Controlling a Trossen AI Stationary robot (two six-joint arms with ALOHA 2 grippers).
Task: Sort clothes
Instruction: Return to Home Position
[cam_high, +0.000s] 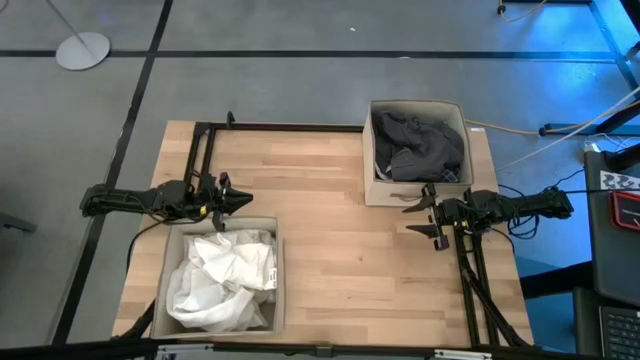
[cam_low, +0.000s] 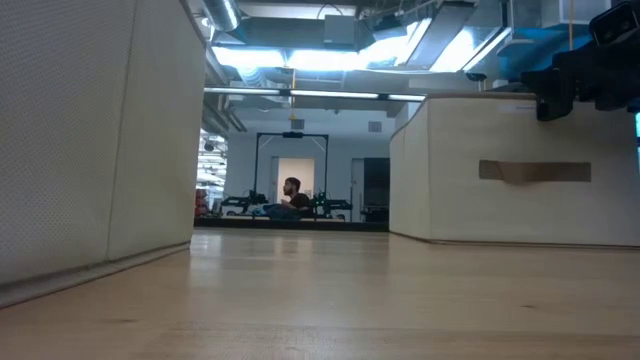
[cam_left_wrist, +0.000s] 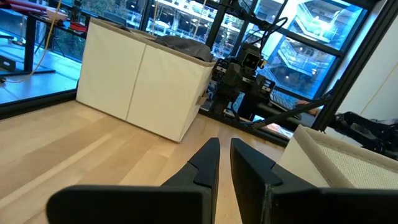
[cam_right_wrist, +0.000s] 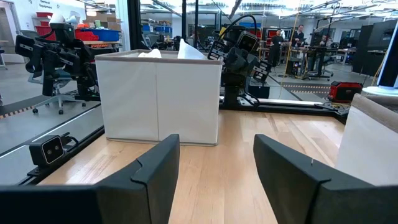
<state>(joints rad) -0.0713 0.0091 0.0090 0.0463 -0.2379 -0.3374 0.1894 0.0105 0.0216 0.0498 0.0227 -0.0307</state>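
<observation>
White clothes (cam_high: 222, 280) fill the beige bin (cam_high: 277, 285) at the table's near left; their tops peek over its rim (cam_right_wrist: 186, 50). Dark grey clothes (cam_high: 420, 148) lie in the beige bin (cam_high: 368, 160) at the far right and show above its rim (cam_left_wrist: 183, 45). My left gripper (cam_high: 246, 199) hovers level just beyond the white bin's far edge, shut, with nothing between its fingers (cam_left_wrist: 224, 155). My right gripper (cam_high: 414, 219) hovers level near the dark bin's near edge, open and empty (cam_right_wrist: 216, 163).
A bare strip of wooden tabletop (cam_high: 330, 230) runs between the two bins and the two arms. A black frame rail (cam_high: 280, 127) lines the table's far edge. In the low view the bins' walls (cam_low: 90, 130) (cam_low: 520, 170) stand at either side, and a person sits far off in the room.
</observation>
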